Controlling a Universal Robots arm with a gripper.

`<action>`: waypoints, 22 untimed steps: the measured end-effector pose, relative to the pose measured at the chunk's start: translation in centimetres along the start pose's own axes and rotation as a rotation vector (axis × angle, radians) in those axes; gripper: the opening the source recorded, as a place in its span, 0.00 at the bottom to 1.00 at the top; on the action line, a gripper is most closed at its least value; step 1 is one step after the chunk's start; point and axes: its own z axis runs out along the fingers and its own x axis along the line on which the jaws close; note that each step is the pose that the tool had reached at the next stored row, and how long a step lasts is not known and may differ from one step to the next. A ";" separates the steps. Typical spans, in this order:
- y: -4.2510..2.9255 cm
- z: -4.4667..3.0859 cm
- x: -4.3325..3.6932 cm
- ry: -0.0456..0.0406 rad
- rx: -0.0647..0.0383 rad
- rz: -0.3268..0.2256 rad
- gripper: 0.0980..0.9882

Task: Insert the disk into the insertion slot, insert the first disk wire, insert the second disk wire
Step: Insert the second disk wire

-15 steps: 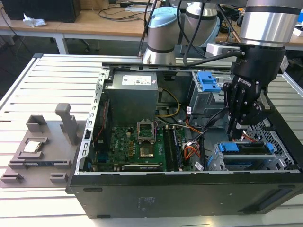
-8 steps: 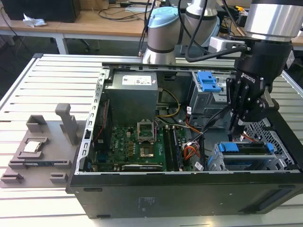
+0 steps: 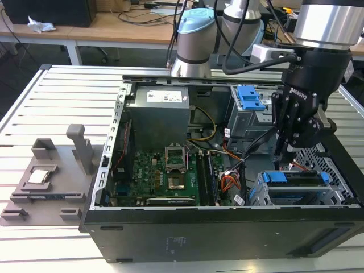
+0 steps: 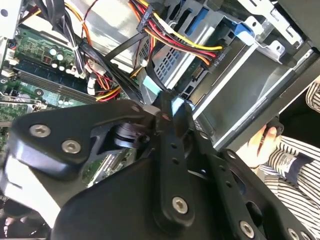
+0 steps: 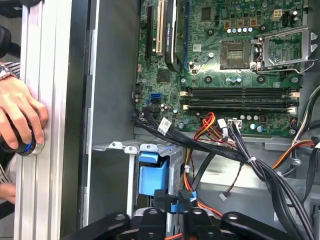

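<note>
Well to the exterior view's left of the insertion slot [image 3: 341, 196], a grey parts fixture [image 3: 48, 179] lies on the tabletop [image 3: 34, 102], out of the working area. Nearer the slot is the motherboard [image 3: 165, 176]. The disk [image 3: 293, 181] sits inside the slot with its blue caddy tabs at the open end, so seating looks done. Just above the slot hangs the claw [image 3: 282, 156], seemingly pinched shut on a pale-blue-ended disk wire [image 4: 152, 84], a grip the second wrist view reveals. The first wrist view adds a person's hand [image 5: 20, 117] on a round knob [image 5: 25, 145], well clear of the slot.
</note>
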 end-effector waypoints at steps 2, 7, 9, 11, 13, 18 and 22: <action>0.00 -0.05 -0.22 0.0189 -0.001 0.001 0.21; -0.06 -0.09 -1.68 0.1002 -0.004 0.003 0.21; -0.08 0.23 -2.07 0.1039 -0.005 0.003 0.21; -0.10 0.57 -2.24 0.1115 -0.005 0.004 0.21; -0.11 0.85 -2.33 0.1249 -0.006 0.005 0.21; -0.21 1.18 -2.43 0.1508 -0.007 0.006 0.21; -0.28 1.19 -2.43 0.1509 -0.007 0.006 0.11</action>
